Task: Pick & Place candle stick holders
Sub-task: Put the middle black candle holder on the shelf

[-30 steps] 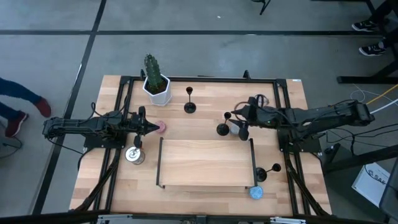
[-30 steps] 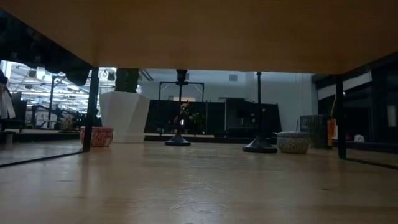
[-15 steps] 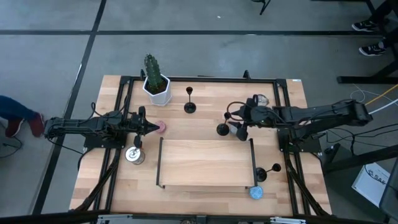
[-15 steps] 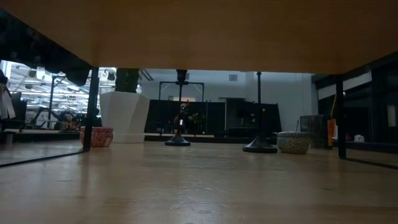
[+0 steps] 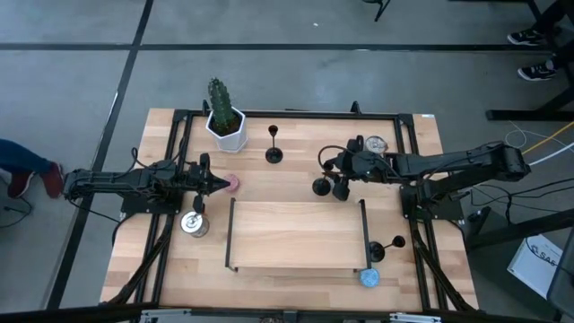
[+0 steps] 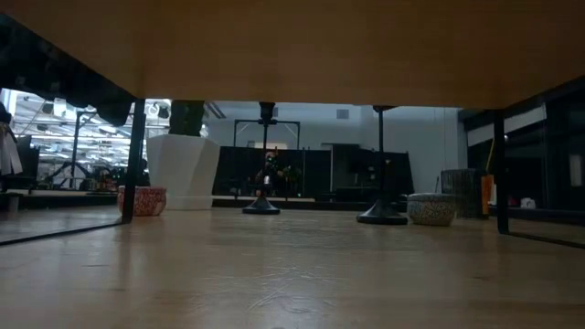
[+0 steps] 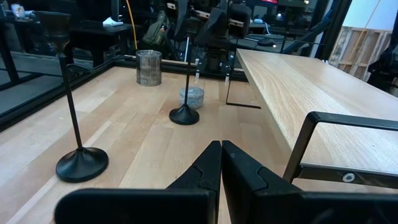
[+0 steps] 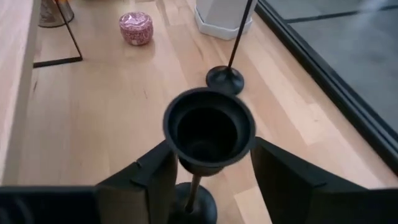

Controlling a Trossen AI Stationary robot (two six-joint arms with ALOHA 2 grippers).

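The right tool (image 8: 208,171) stands spread around the cup of a candle stick holder (image 8: 209,132), a finger on either side and not yet pinching, apparently lined up to grip under the cup. That holder stands upright on the worktop (image 5: 296,175) beside a grey tin (image 5: 342,190) and the raised wooden platform (image 5: 296,235), both close enough to bump. A second holder (image 5: 273,154) stands near the white planter (image 5: 225,128), a third (image 5: 379,251) beside the platform. The left tool (image 5: 208,184), pressed together, waits by a pink tin (image 5: 232,184).
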